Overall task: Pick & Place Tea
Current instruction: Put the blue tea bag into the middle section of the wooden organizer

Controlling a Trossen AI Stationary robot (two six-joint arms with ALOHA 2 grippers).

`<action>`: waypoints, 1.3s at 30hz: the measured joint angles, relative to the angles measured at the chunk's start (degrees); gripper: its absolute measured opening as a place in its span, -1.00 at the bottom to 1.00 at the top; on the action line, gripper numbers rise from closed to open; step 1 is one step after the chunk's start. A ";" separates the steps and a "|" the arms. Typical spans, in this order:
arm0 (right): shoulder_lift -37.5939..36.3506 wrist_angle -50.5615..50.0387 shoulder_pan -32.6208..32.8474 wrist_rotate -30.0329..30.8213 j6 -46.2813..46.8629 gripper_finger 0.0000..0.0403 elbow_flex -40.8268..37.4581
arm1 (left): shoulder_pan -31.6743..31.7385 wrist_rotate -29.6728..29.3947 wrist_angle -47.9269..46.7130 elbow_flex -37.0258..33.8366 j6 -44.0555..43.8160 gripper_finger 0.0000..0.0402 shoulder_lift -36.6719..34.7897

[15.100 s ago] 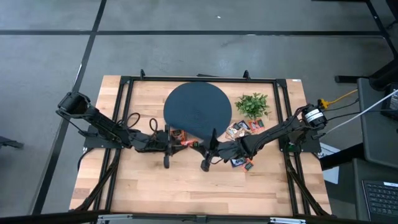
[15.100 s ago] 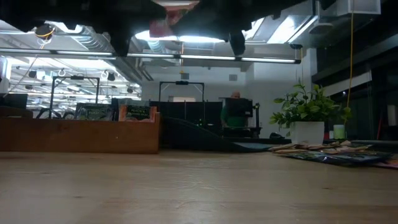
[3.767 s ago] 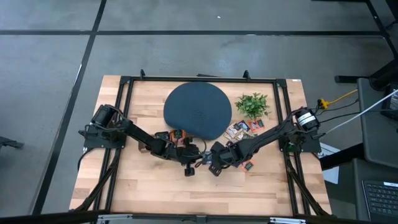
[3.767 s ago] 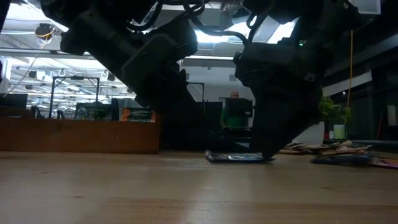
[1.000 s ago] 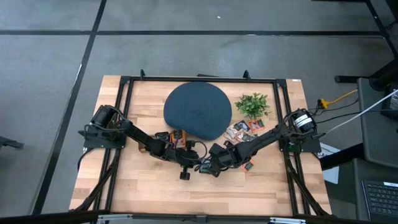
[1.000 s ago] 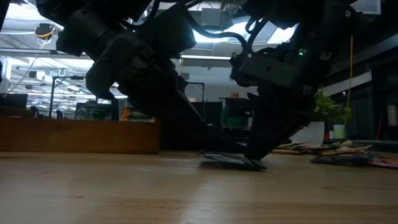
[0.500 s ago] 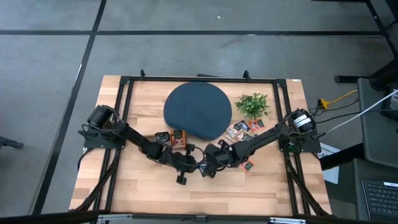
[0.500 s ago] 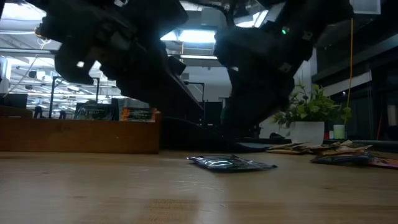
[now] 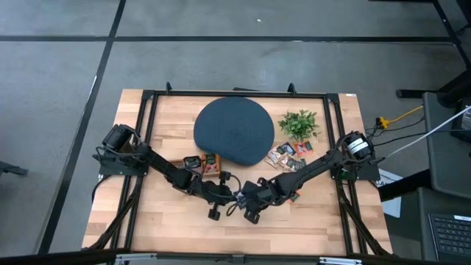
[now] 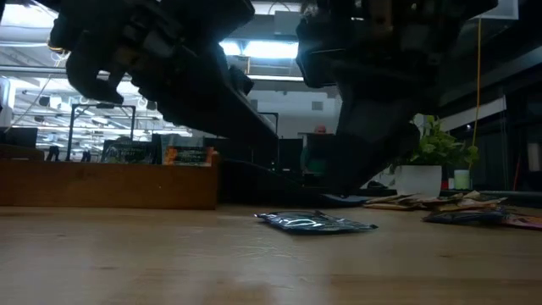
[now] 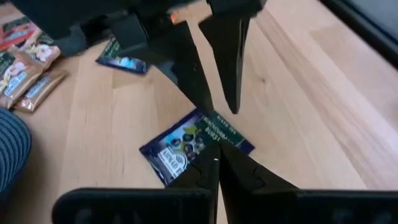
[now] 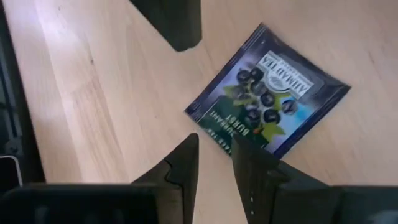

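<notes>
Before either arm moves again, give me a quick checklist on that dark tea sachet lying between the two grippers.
1. Dark tea sachet flat on the table: ok.
2. Sachet free of both grippers: ok, neither holds it.
3. Left gripper shut, tips over the sachet's edge: ok.
4. Right gripper fingers apart, by the sachet's edge: ok.
5. Arms clear of each other: cannot tell, very close.
6. Round dark disc unobstructed: ok.

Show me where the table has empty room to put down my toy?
The near strip of the wooden table, in front of both arms, is bare. So is the disc. It is crowded between the plant and the right arm, where tea sachets pile.
</notes>
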 joint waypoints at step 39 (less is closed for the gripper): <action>-0.56 -20.53 3.35 4.22 7.36 -0.53 0.11 | 4.07 7.10 -5.83 2.46 -15.09 -0.99 2.43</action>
